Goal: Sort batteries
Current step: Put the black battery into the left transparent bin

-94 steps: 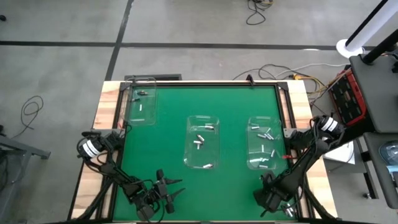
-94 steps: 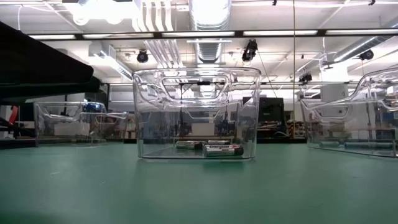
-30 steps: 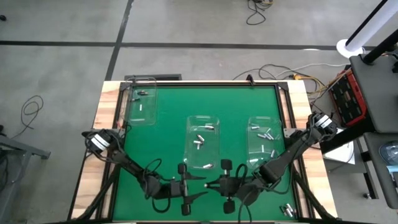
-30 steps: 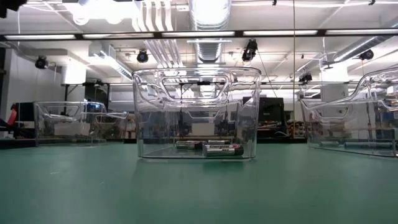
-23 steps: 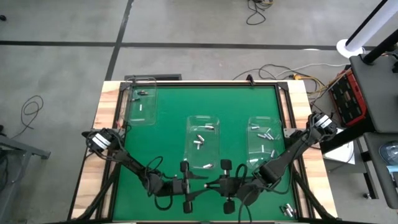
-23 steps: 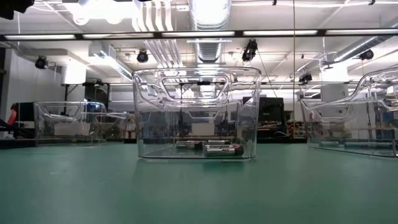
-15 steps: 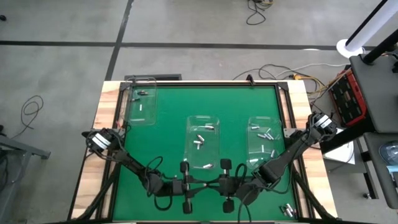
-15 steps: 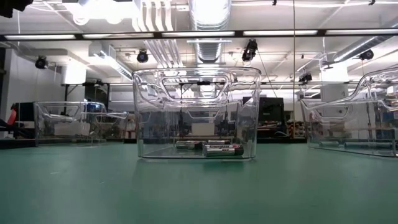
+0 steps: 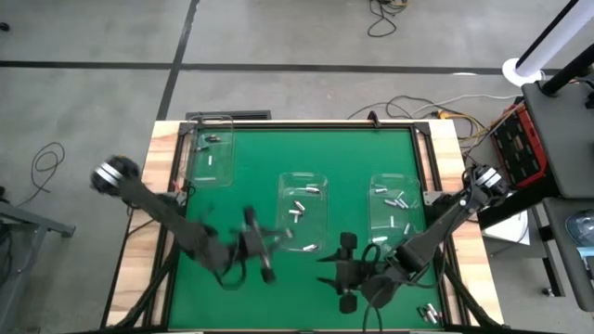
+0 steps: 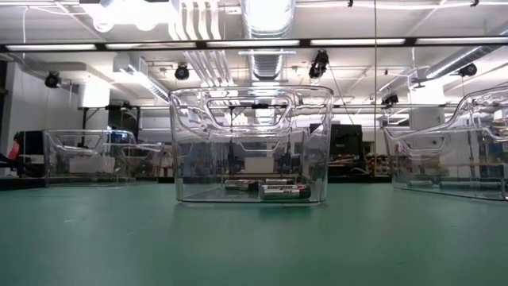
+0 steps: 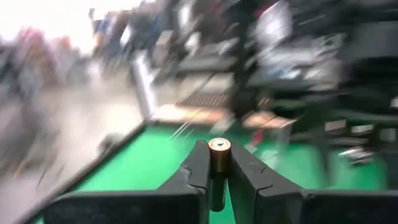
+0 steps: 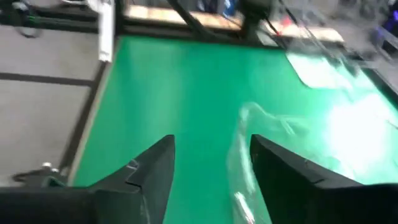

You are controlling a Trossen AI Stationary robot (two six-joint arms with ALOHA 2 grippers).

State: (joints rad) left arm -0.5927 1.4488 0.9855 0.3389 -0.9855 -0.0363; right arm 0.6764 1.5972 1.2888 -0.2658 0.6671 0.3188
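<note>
L gripper: I've got it clamped on a battery, just beside middle bin.
R gripper: fingers apart, nothing held, near front edge.
Risk: battery sticks up past fingertips; fast swing may slip it.

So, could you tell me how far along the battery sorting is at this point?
Some small silvery cylindrical batteries already lie in the far-left clear plastic bin and the right clear bin. In hand: the left tool grips one battery beside the middle clear bin. The right tool is open and empty. Several batteries are in the middle bin.
</note>
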